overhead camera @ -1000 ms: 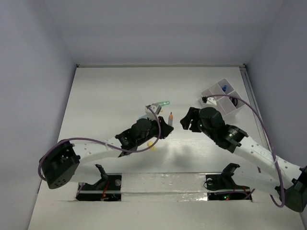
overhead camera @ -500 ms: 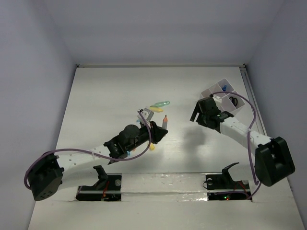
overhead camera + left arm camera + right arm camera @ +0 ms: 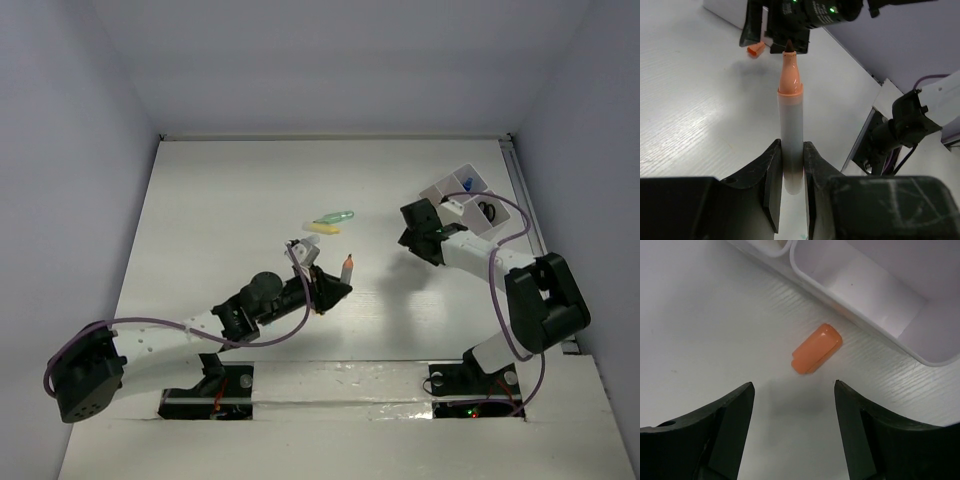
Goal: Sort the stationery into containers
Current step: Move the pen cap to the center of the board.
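My left gripper [image 3: 337, 289] is shut on an uncapped marker [image 3: 347, 268] with a grey body, orange neck and dark tip. In the left wrist view the marker [image 3: 790, 115] stands upright between the fingers, clear of the table. Its orange cap [image 3: 816, 349] lies on the table just ahead of my open right gripper [image 3: 794, 387], beside the white divided tray [image 3: 860, 295]. In the top view the right gripper [image 3: 418, 236] sits low at the tray's [image 3: 440, 192] near-left corner and hides the cap. The cap [image 3: 756, 49] also shows in the left wrist view.
A green pen-like piece [image 3: 338, 216] and a yellow piece [image 3: 322, 228] lie mid-table, beyond the left gripper. The tray holds a blue item [image 3: 467, 183] and a dark ring [image 3: 487, 211]. White walls enclose the table on three sides.
My right gripper has swung right and down to the tray's corner. My left gripper has drawn back toward the near edge with the marker still held.
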`<state>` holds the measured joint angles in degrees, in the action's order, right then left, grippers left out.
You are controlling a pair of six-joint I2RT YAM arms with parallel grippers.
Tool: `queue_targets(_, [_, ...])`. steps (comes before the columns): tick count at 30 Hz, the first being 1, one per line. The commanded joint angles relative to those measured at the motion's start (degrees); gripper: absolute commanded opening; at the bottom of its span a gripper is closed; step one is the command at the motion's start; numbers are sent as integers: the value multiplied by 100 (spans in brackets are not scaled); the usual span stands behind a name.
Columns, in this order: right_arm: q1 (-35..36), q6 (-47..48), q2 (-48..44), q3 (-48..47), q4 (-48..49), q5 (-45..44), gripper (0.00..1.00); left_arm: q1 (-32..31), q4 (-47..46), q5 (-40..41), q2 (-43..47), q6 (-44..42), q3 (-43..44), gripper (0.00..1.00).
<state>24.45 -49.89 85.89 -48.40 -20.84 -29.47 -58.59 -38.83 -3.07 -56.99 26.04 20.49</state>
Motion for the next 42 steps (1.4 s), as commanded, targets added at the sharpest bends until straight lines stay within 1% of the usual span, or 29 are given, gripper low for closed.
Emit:
queue_targets(1, [-10,-591,288,-363,212,-708,70,-153,-450,-168,136,-55,-115,0])
queue_targets(5, [-10,-856,525,-363,229,-955,66,-434,-503,-176,180,-64,-133,0])
queue_targets(10, [-10,-1075,754,-486,36,-1218,65,-653,-512,-176,171,-64,-151,0])
queue_targets(13, [-10,-1085,850,-530,-17,-1263,63,-706,-520,-159,197,-64,-151,0])
queue_targets(19, [-10,-1041,1106,-653,-148,-1228,57,-707,-459,-62,259,-91,-142,0])
queue_targets(21, [-10,-997,1141,-697,-140,-1193,54,-707,-441,-36,250,-82,-133,0])
queue_targets(23, [-10,-944,1158,-697,-140,-1157,47,-707,-389,-18,250,-73,-116,0])
queue_targets(25, [-10,-865,1141,-610,-96,-1122,44,-707,-336,17,259,-56,-107,0])
queue_targets(26, [-10,-847,1132,-583,-61,-1113,39,-707,-310,34,267,-55,-89,0])
queue_targets(28, [-10,-751,1123,-504,-34,-1052,37,-707,-257,104,268,-73,-63,0])
queue_targets(31, [218,-558,1114,-512,1,-964,33,-707,-178,192,241,-108,16,0])
queue_targets(32, [392,-514,1123,-538,10,-929,32,-707,-169,210,224,-117,34,0])
queue_targets(39, [1395,-469,1176,-609,-175,-542,32,-707,7,272,206,-38,113,0])
queue_targets(40, [1448,-478,1106,-496,-157,-429,32,-707,85,472,223,-20,104,0])
queue_targets(42, [1449,-487,992,-311,0,-253,39,-707,156,544,311,15,78,0])
